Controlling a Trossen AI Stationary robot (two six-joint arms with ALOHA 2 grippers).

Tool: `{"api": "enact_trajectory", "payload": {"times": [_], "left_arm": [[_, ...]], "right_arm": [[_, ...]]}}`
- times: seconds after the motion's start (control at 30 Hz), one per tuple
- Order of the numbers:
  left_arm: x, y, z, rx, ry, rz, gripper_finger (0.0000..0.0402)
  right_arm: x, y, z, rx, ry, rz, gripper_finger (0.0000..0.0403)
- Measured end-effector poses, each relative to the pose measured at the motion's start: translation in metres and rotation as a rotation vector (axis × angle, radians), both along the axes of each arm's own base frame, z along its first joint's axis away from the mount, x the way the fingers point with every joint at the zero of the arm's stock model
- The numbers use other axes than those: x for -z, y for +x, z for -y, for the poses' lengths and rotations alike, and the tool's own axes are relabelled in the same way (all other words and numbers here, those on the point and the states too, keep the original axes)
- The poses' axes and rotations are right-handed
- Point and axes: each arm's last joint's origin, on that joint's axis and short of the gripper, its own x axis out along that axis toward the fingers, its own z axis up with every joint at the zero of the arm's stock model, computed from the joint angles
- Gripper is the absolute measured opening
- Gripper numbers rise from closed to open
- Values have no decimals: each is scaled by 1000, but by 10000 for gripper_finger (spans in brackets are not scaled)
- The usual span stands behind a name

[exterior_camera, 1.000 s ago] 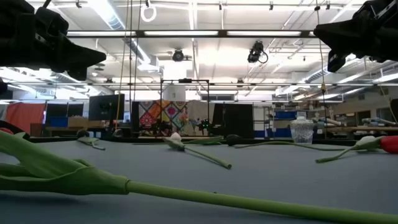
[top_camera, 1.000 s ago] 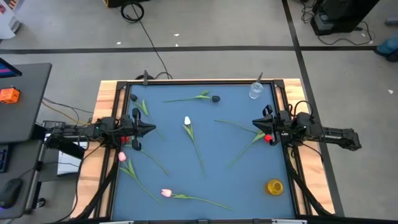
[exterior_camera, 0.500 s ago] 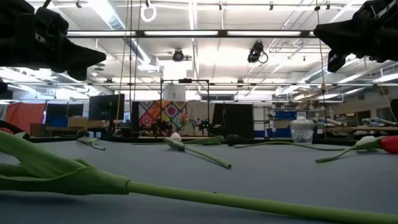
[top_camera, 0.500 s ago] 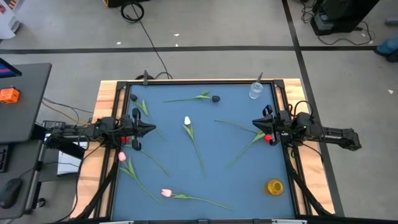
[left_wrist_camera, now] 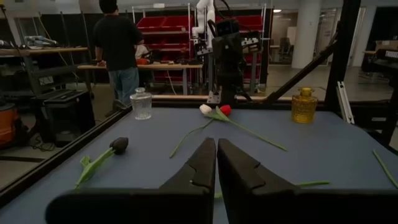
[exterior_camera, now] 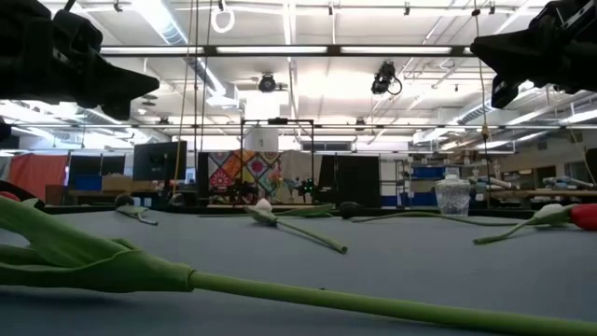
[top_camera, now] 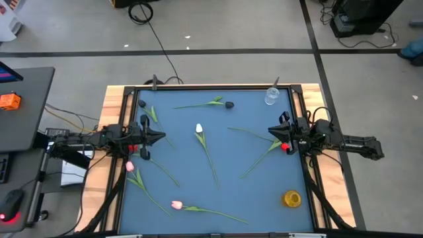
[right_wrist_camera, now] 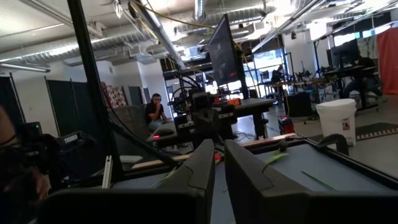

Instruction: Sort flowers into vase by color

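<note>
**Two arms parked at the table edges, every tulip flat on the mat**

Two grippers, both idle-looking, one per side. High view first: the left gripper (top_camera: 153, 137) sits over the left edge of the blue table (top_camera: 251, 192), arm stretched level and pointing inward, and the right gripper (top_camera: 274, 137) mirrors it on the right edge. The flowers are scattered loose on the mat: a white tulip (top_camera: 199, 129) near the middle, a black tulip (top_camera: 229, 104) toward the far edge, another black one (top_camera: 141, 104) in the far-left corner, a pink tulip (top_camera: 176, 205) by the near edge, another pink one (top_camera: 129, 167) just below the left gripper, and a red tulip (top_camera: 285, 147) right under the right gripper. The clear glass vase (top_camera: 271, 96) stands in the far-right corner and the yellow vase (top_camera: 292, 198) in the near-right corner. Nothing in either, as far as I can see.

Low view: both arms hang dark above the table in the top corners, off the surface. A fat green stem (exterior_camera: 280, 291) runs across the foreground, and the clear vase shows upright in the distance.

Left wrist view: the fingers (left_wrist_camera: 199, 171) are pressed together with just a sliver between them, holding nothing. The yellow vase and the clear one stand across the table, with a person beyond.

Right wrist view: its fingers (right_wrist_camera: 202, 171) are nearly together too, empty.
</note>
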Motion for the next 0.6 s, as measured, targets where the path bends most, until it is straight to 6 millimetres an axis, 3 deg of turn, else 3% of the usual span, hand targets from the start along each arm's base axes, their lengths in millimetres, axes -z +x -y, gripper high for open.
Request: {"api": "enact_trajectory", "payload": {"times": [0.27, 0.43, 0.6], "left_arm": [[-1, 0, 0, 0, 0, 14, 25], [-10, -1, -1, -16, -124, 121, 25], [-13, -2, -1, -9, -168, 157, 25]], "right_arm": [[0, 0, 0, 2, -8, -1, 48], [-1, 0, 2, 119, -228, -8, 48], [-1, 0, 2, 130, -257, -13, 48]]}}
